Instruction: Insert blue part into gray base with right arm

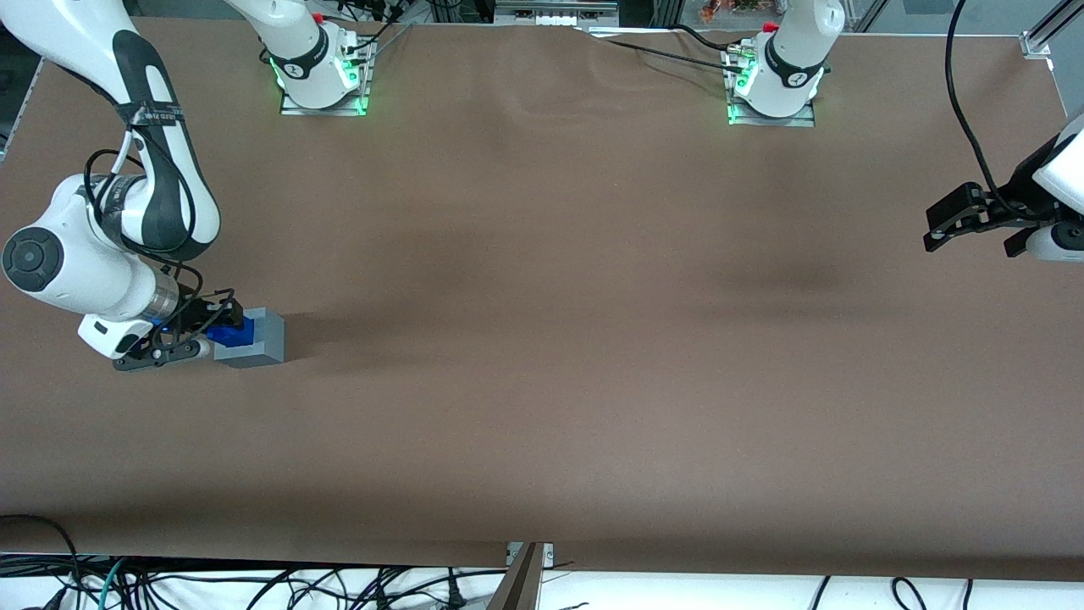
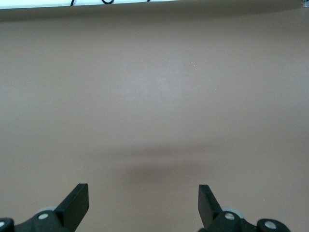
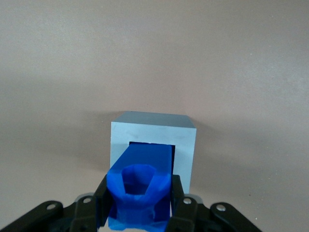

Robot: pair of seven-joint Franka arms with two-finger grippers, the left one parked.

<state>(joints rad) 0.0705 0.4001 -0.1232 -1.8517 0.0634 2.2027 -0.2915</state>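
Blue part: smooth plastic, slight sheen, held in the matt black plastic tool at the gray base. Base: matt light-gray plastic, flat faces. Tabletop: brown matt sheet, paper-like, faintly rippled. Right arm: glossy white shell, silver metal wrist ring.

blue part: bright blue | gray base: light gray, plain | pincer: black, closed on blue part at the base's recess | right arm: white, black bands | tabletop: plain brown
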